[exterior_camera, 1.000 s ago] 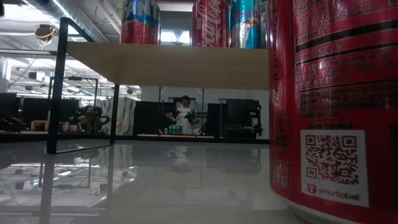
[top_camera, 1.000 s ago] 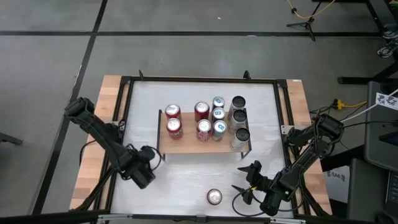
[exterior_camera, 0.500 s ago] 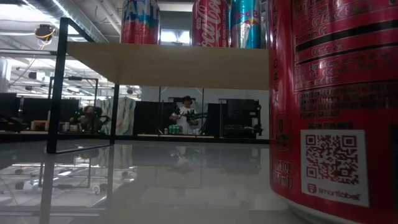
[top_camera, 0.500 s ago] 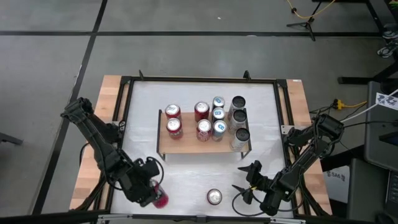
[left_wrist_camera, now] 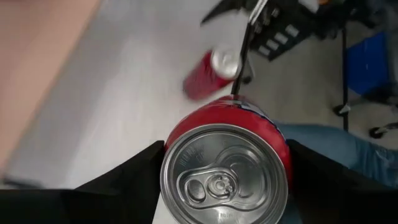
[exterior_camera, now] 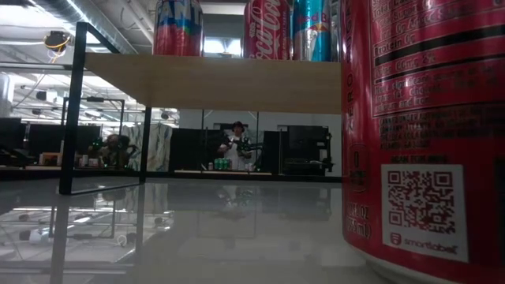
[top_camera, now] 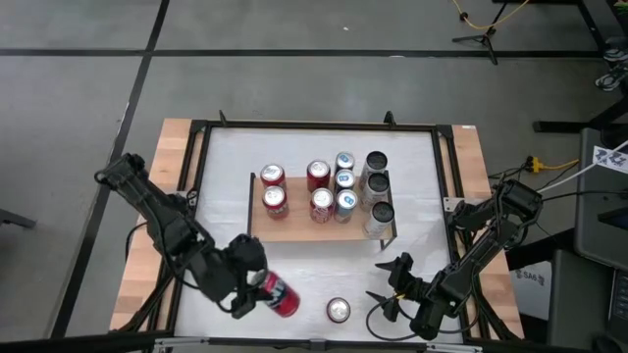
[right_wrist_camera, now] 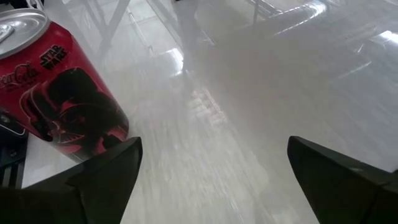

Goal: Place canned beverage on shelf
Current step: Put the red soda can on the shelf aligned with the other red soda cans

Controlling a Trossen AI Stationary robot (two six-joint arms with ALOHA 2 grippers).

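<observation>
My left pincer [top_camera: 257, 286] is clamped on a red can [top_camera: 278, 295], tilted over the counter [top_camera: 304, 275]. My right pincer [top_camera: 388, 286], fingers apart, waits beside another can [top_camera: 338, 311].

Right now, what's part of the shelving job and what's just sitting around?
In the job:
- red drink can, tilted, held in the left gripper
- low wooden-topped shelf with black legs

Just there:
- upright red can on the white tabletop
- open right gripper, waiting
- cans already shelved

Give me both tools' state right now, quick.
Left tool: shut on a red can, lifted near the table's front edge.
Right tool: open, empty, beside the standing can.
</observation>
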